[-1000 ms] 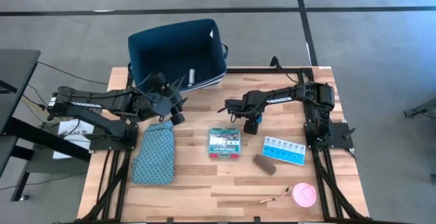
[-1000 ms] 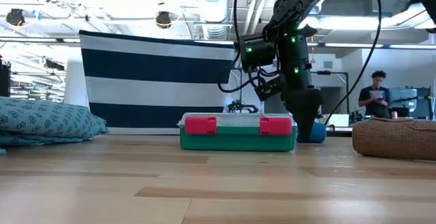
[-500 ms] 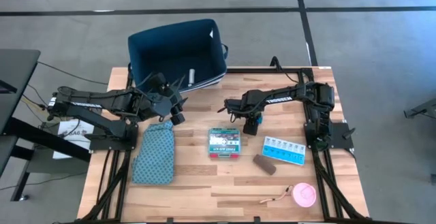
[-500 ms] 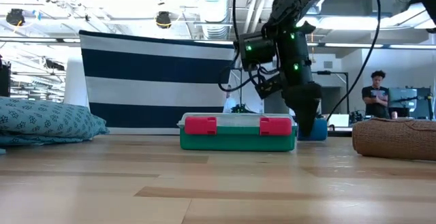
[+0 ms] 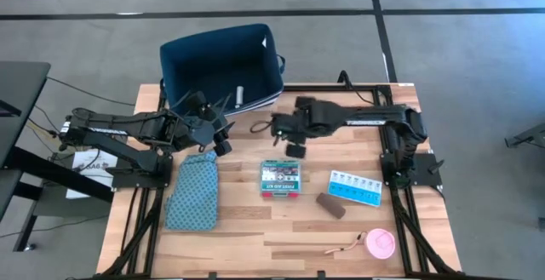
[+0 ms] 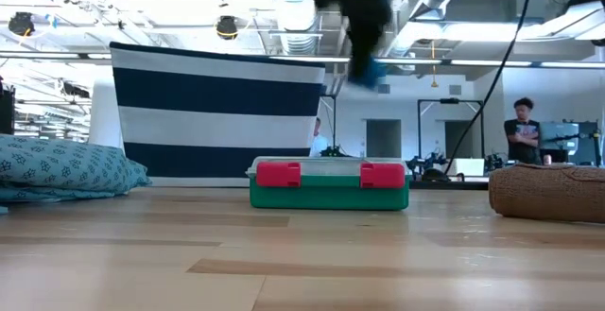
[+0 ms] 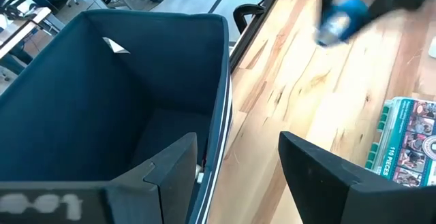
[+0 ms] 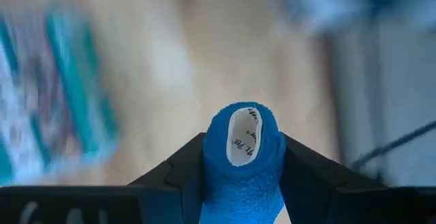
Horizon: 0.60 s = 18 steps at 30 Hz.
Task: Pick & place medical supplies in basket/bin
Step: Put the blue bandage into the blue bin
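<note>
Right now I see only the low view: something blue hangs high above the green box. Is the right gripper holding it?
Observer: Yes. The right wrist view shows the right gripper shut on the blue roll.
Operator: Where is it over the table?
Observer: From above, it is between the green-white flat box and the bin, not over the bin.
Operator: And the left arm?
Observer: The left gripper hangs open at the bin's near side.

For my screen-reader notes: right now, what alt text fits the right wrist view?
The right pincer is shut on a blue roll, its hollow white core end facing the camera, held above the wooden table. Below, blurred, lie the green-white box and the navy bin.
</note>
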{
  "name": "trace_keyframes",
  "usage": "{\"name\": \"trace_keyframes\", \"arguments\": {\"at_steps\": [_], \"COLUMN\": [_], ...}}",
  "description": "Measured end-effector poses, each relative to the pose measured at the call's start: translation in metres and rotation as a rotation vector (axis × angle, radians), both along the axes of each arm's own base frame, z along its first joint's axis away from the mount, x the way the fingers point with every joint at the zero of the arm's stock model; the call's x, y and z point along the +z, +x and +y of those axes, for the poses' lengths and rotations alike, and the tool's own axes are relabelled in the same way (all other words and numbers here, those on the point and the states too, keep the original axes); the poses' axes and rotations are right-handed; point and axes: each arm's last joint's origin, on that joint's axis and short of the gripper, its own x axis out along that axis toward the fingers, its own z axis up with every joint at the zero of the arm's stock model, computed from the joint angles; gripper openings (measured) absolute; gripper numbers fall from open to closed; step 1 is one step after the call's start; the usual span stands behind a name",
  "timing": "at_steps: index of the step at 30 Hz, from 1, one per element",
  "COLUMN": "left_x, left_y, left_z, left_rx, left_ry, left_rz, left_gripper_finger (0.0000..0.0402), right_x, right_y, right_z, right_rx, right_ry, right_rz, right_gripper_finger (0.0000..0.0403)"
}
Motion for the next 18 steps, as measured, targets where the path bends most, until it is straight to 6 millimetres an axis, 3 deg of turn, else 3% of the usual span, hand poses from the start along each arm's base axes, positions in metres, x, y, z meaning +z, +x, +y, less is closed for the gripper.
{"name": "trace_keyframes", "arguments": {"at_steps": [5,11,14,18], "left_x": [-0.001,-0.019,-0.031,-0.045], "left_y": [0.0,0.001,0.0,-0.001], "left_z": [0.0,0.0,0.0,-0.001], "left_rx": [0.0,0.013,0.025,0.047], "left_ry": [0.0,-0.01,-0.019,-0.041], "left_rz": [0.0,0.039,0.069,0.084], "left_gripper_finger": [0.0199,0.0199,0.0199,0.0199], "right_x": [0.066,0.103,0.098,0.072], "right_y": [0.011,0.029,0.044,0.056], "right_z": [-0.007,-0.046,-0.077,-0.114], "right_rx": [0.02,0.097,0.122,0.061], "right_ry": [-0.181,-0.258,-0.194,-0.162], "right_rz": [-0.325,-0.654,-0.787,-0.781], "right_gripper_finger": [0.0152,0.0161,0.0161,0.0161]}}
